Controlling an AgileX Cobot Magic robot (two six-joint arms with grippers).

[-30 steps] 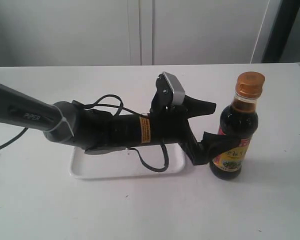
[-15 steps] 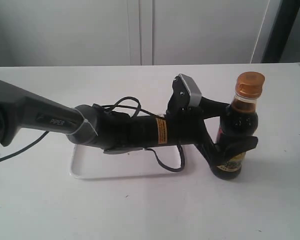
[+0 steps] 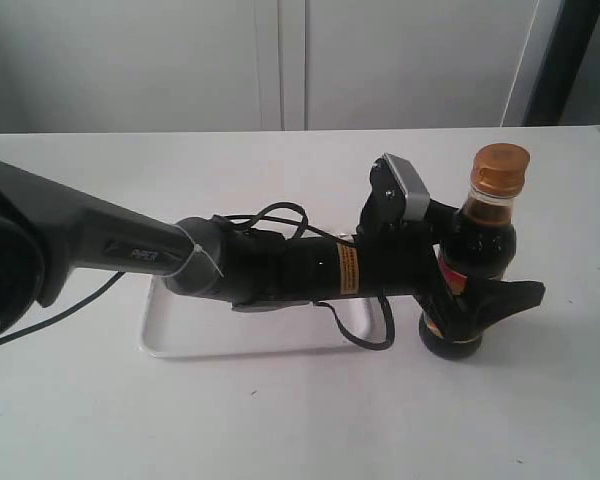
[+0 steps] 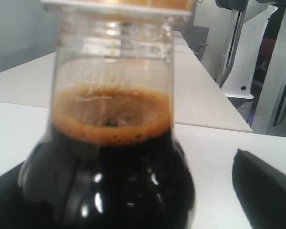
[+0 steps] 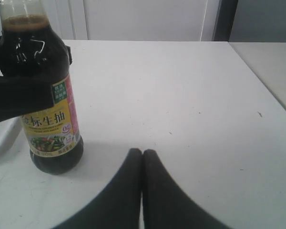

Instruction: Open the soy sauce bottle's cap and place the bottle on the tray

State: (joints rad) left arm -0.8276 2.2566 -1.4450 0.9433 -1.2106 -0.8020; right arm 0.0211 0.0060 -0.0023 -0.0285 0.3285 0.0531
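Exterior view: the left gripper [image 3: 470,285] reaches across the white table [image 3: 280,420] to bracket the soy sauce bottle [image 3: 472,265], which stands upright on the tabletop just beside the right end of the tray [image 3: 180,335] and not on it. One black finger crosses the label on the near side while the other passes behind the glass; the jaws look spread around the bottle's body, and they are not pressing it yet. The cap [image 3: 503,168] sits closed on the narrow neck. Seen from the left wrist camera, the bottle's dark shoulder and foamy liquid line fill the picture, a sign the bottle sits deep between the fingers. The right gripper [image 5: 142,164], fingers pressed together and holding nothing, waits well apart from the bottle (it does not appear in the exterior picture). The step in hand appears to be securing the bottle so the cap can be flipped. Doing it well calls for closing squarely on the wide body, low enough to keep the bottle from tipping, and leaving the neck free for the other arm.
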